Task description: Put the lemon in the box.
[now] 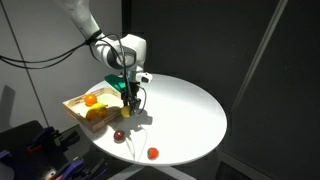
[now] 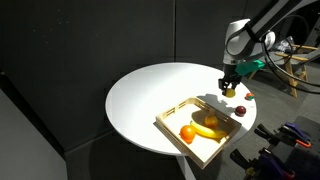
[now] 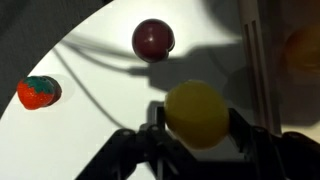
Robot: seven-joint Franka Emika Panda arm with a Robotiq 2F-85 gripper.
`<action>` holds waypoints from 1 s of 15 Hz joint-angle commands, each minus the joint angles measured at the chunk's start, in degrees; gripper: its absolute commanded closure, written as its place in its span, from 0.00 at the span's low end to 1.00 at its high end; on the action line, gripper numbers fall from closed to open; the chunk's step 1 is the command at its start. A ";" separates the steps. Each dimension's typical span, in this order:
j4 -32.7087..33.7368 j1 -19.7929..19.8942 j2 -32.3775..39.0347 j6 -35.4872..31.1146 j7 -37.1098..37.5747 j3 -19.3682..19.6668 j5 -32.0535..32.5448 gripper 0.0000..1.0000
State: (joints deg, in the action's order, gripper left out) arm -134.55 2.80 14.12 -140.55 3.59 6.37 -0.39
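Tool (image 3: 197, 122) is closed on the lemon (image 3: 197, 110), with a finger (image 3: 154, 122) pressed on each side of it. The lemon is off to the side of the box (image 1: 78, 103), not inside it. The wrist view shows the box wall (image 3: 255, 60) just right of the lemon. In both exterior views the tool (image 1: 130, 98) (image 2: 230, 88) hangs near the box corner (image 2: 232, 118), over the white round worktop (image 1: 185, 105). The lemon is held clear of the surface.

The box holds an orange (image 2: 187, 132) and a banana (image 2: 206, 128). A dark red ball (image 3: 153, 40) sits on the worktop near the tool, apart from the lemon. A red fruit with a green top (image 3: 38, 92) lies further out (strawberry-like, but blurred). In an exterior view the ball (image 1: 119, 136) and the red fruit (image 1: 153, 153) both lie near the worktop edge.
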 commanded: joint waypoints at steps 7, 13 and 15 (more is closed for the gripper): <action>-5.32 -3.71 -3.23 -4.21 -2.68 -5.28 2.79 0.64; -7.36 -5.72 -2.40 -10.87 -2.20 -7.43 1.89 0.64; -7.39 -6.09 -1.95 -11.49 -1.48 -7.70 1.72 0.64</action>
State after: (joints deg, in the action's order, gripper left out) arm -140.80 -3.01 12.88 -150.47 1.02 -0.89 1.15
